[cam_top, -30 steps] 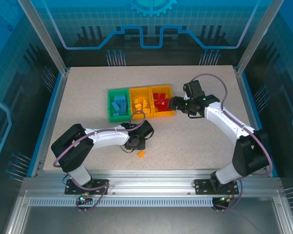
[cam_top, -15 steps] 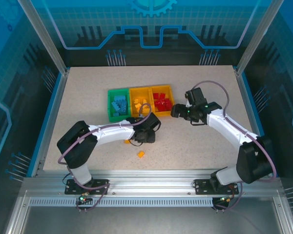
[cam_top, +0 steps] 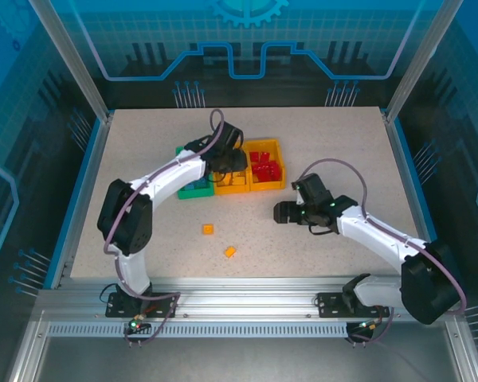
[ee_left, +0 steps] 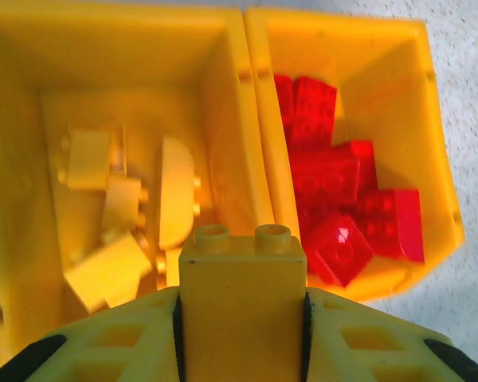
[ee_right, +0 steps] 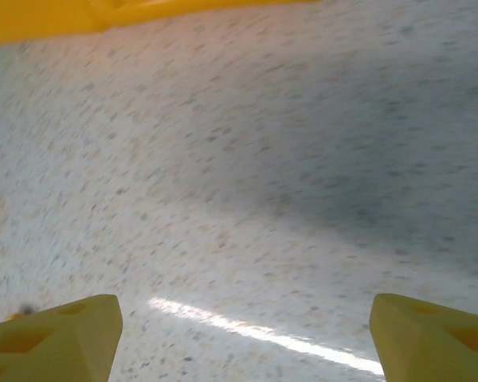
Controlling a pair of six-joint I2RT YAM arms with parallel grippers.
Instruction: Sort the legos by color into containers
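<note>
1. Upper centre of the overhead frame: left gripper (cam_top: 225, 161) above the row of joined plastic bins (cam_top: 193, 191), fingers (ee_left: 103, 342) pinched narrow on a yellow two-stud plastic brick (ee_left: 241, 286).
2. Beneath that brick in the wrist view: yellow open-topped bin (ee_left: 231, 119) holding yellow bricks (ee_left: 103, 199); right of it, a matching bin (ee_left: 442, 159) holding red bricks (ee_left: 334, 183).
3. Right of centre: right gripper (cam_top: 280, 212) over bare speckled table (ee_right: 263, 199), fingers spread wide, holding nothing.
4. Lower centre: two loose orange bricks (cam_top: 209, 229) on the table.
</note>
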